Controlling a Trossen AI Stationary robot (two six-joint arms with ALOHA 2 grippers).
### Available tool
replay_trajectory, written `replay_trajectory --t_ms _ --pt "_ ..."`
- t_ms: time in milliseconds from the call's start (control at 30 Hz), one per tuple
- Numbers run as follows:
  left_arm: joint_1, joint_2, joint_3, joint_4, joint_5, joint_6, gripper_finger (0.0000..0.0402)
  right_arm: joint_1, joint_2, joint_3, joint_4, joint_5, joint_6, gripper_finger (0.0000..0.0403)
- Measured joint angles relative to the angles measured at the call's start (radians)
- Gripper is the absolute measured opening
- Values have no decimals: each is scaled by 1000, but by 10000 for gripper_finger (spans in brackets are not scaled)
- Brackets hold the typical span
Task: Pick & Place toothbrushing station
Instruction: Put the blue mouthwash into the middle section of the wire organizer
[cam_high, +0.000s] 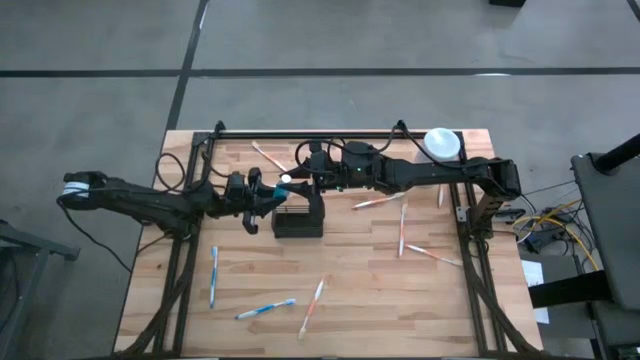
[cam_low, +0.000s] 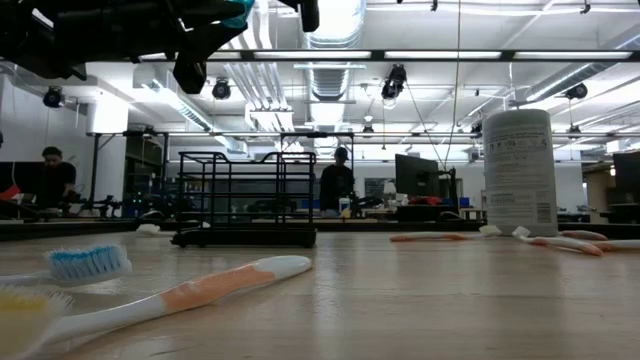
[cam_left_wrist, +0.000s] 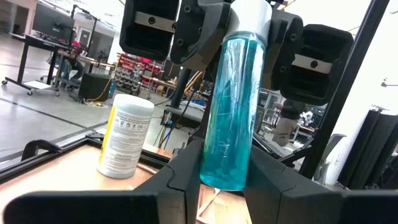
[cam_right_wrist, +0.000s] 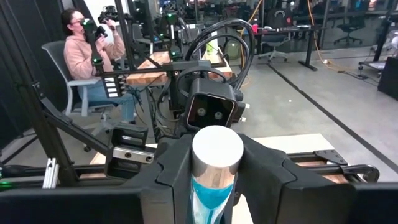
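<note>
High view, toothbrushes scattered around basket, canister perhaps clear

Lighting and focus across the four views. From above we see the wooden table evenly lit, with only faint shadows. At table height we find bright ceiling lights flaring white, the arms in silhouette, and the nearest toothbrush soft with blur. In both wrist views we note sharp foregrounds against hazy backgrounds.
</note>
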Motion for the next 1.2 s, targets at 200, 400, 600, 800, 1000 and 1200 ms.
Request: replay_trajectory --t_ms 200,400,600,800,1000,1200 --pt "0 0 0 0 -2 -9 99 0 -1 0 0 0 3 89" --pt "0 0 0 -3 -5 -11 104 0 -1 0 0 0 3 94" --pt "0 0 0 -3 -8 -12 117 0 -1 0 0 1 3 96" --pt "0 0 0 -3 -9 -15 119 0 -2 0 0 1 0 96" --pt "0 0 0 -3 -10 -7 119 0 -2 0 0 1 -1 96" --pt "-1 0 0 -3 -57 -31 120 -1 -2 0 0 4 -2 97"
